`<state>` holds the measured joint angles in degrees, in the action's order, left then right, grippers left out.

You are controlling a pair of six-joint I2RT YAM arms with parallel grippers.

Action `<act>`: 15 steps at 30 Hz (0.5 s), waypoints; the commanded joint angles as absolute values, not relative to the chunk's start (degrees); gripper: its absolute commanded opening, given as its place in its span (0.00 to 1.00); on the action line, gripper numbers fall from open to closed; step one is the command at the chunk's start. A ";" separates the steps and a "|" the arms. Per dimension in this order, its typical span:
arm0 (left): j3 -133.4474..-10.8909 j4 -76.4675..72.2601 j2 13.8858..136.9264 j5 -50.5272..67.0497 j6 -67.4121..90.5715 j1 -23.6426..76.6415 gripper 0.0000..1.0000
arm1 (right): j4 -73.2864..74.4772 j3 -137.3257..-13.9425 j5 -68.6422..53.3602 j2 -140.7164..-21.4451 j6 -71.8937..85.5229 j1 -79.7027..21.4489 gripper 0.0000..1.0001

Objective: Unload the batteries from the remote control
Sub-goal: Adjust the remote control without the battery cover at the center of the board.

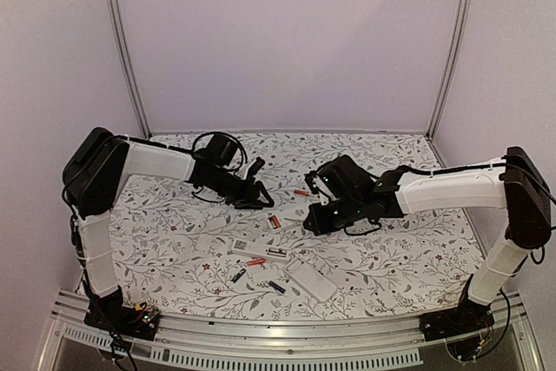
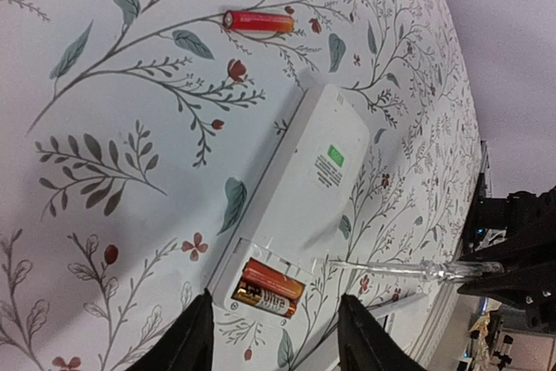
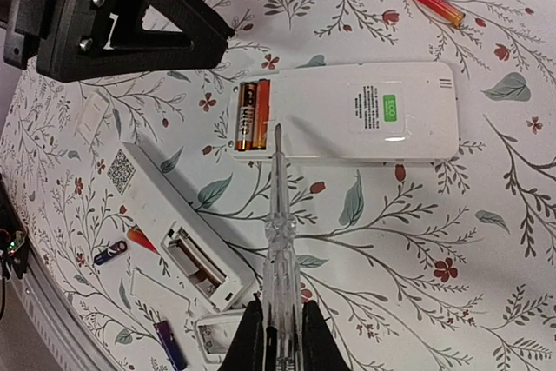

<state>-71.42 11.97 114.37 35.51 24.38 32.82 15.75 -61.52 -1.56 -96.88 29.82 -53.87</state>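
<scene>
A white remote lies back-up with its compartment uncovered and two brownish-gold and red batteries inside. It also shows in the left wrist view with the batteries. My right gripper is shut on a clear stick-like tool. The tool's tip rests at the compartment's edge beside the batteries. My left gripper is open and empty, its jaws just short of the remote's battery end. A loose red battery lies on the table beyond the remote.
A second white remote with an empty compartment lies near my right gripper, and a third lies toward the front. Loose batteries and a battery cover lie on the floral table.
</scene>
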 commanded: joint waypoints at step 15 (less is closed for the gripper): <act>-77.04 16.75 121.37 26.01 18.70 38.32 0.47 | 15.94 -58.81 0.61 -93.18 34.04 -53.97 0.00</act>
